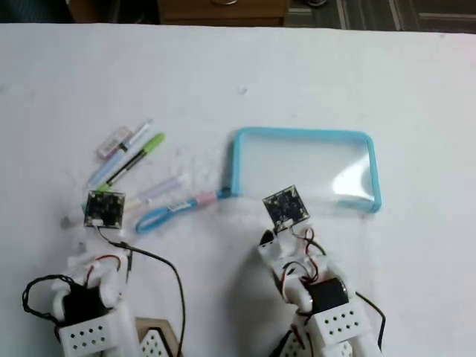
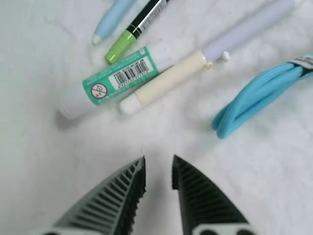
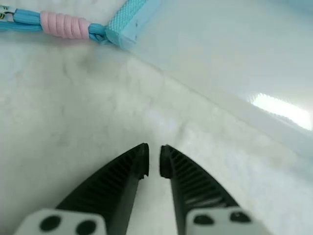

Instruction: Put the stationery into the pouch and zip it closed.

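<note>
To the left of the blue-edged clear plastic pouch (image 1: 238, 152), loose stationery lies fanned out on the white table (image 1: 416, 82). A white tube with a green printed label lies farthest from the pouch. Next come a small pink-and-white block, a light blue pen (image 1: 104, 171), a black marker with a lime green cap (image 1: 134, 158), and a lavender and cream pen (image 1: 160, 186), which is the nearest to the pouch. All of them lie outside the pouch.

The white tube with a green printed label (image 2: 117, 81) lies against the cream end of the lavender and cream pen. The left gripper (image 2: 157, 177) hangs over bare table just short of that tube, its jaws a narrow gap apart and holding nothing.

Between this cluster and the pouch lies a bright blue cord loop (image 1: 152, 218), joined through a pink ribbed bead (image 1: 202, 199) to the woven tab at the pouch's corner. The pouch lies flat, and whether its zip is open cannot be told.

The right gripper (image 3: 154, 160) hangs over the table just beside the pouch's long edge nearest the arms. It is close to the tab corner, with its jaws slightly parted and empty.
</note>
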Motion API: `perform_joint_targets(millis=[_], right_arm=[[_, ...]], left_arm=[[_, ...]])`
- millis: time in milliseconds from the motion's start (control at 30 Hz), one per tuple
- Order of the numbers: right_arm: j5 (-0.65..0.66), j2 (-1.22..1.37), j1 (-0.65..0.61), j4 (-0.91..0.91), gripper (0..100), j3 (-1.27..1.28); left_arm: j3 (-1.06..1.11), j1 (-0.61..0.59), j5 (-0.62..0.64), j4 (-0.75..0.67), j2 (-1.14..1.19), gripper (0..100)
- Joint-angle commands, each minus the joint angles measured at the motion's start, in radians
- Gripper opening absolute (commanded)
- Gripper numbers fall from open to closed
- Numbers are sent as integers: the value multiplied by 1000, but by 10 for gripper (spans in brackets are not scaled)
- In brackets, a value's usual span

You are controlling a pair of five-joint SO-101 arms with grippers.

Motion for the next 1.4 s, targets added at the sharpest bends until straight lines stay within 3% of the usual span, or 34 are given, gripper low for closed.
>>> perform_joint_targets(millis=[0,67,133,300,400,533,633,867,967,1367], right_arm=[[-114,-8,35,4,262,9],[-196,-8,58,5,370,9],[-221,-8,59,7,406,9],[-101,-10,58,16,359,-29],[-28,-2,50,133,296,-195],[77,1,-58,325,229,-483],[77,53,-191,401,216,-600],[83,460,-394,418,269,-775],[81,688,-430,383,345,-899],[118,1392,-555,134,351,-1272]], left_arm=[[-21,-48,58,-8,-12,214],[-21,-59,68,-8,-12,222],[-21,-59,71,-9,-12,222],[-97,-79,72,-9,-12,222],[-233,-134,68,-9,-8,225],[-397,-205,71,20,-5,226],[-485,-213,72,117,-5,226],[-456,-280,72,140,-4,226],[-394,-326,72,100,-4,226],[-341,-355,72,97,-7,226]])
